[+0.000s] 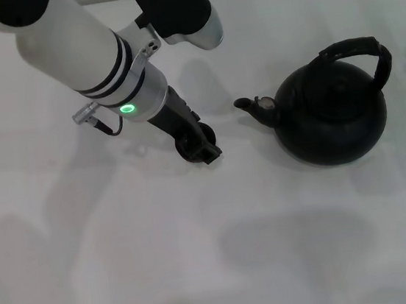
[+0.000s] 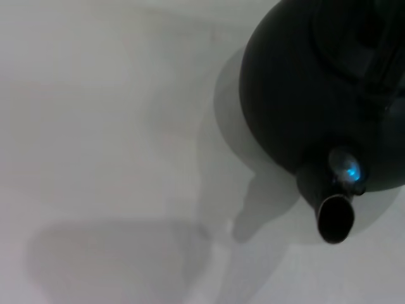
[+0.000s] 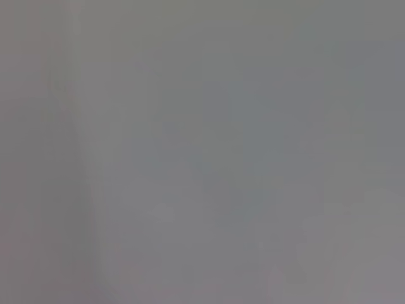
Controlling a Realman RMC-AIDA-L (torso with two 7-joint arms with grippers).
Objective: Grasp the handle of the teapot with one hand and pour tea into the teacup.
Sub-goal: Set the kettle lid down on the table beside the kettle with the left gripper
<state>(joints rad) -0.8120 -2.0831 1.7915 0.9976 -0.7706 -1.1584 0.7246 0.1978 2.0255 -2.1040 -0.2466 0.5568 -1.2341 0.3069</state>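
Note:
The matte black teapot (image 1: 332, 117) stands on the white table at the right. Its spout (image 1: 245, 104) points left, toward my left gripper. The ribbed black arched handle (image 1: 357, 50) stands up over its far right side, with nothing on it. My left gripper (image 1: 201, 146) is low over the table, a short way left of the spout and apart from it. A small dark round shape (image 1: 185, 141) sits at the gripper's tip; I cannot tell whether it is the teacup. The left wrist view shows the teapot (image 2: 297, 88) and its spout (image 2: 333, 215), but no teacup. The right gripper is out of view.
The white table (image 1: 201, 256) spreads around the teapot, with soft shadows in front. The left arm's white forearm with a green light (image 1: 128, 108) slants in from the upper left. The right wrist view shows only a plain grey surface.

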